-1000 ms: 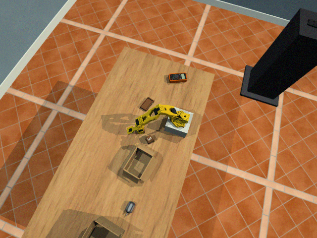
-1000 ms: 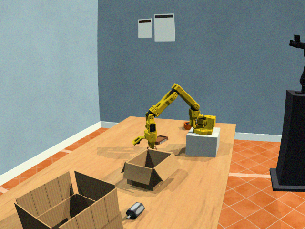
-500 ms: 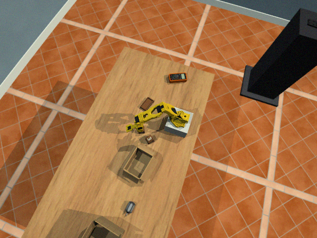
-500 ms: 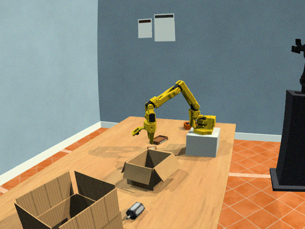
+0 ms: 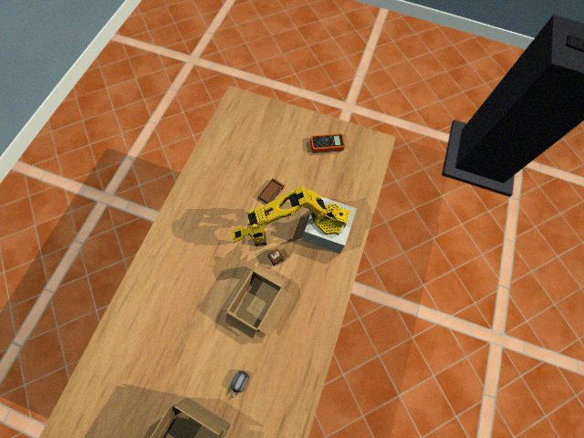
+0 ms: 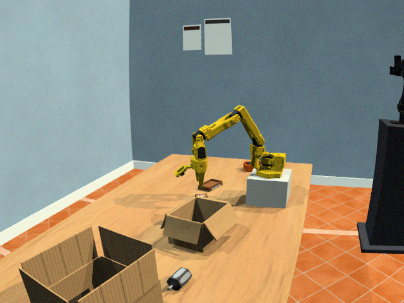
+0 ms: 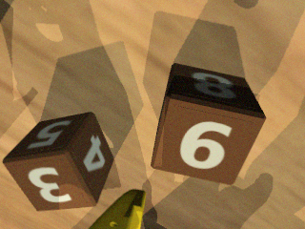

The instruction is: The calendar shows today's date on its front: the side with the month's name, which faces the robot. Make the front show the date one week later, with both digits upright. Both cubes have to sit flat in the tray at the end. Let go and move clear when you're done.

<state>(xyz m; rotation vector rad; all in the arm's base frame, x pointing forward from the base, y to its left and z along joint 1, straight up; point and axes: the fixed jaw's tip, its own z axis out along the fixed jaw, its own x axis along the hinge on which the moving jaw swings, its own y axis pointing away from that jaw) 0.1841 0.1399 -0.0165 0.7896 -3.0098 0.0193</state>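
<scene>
The tray lies flat, with no cube in it. Its month name is too small to read. One brown cube lies on the table with a turned 3 on top, and 5 and 4 on its visible sides. The other cube stands apart from it, showing 6 on top and a dark 8 side in the wrist view. My gripper is open and empty, above the table by the 6 cube. Only one fingertip shows in the wrist view.
An open cardboard box stands just beyond the 3 cube. A second box and a grey bottle-like object are farther off. An orange multimeter lies beyond the tray.
</scene>
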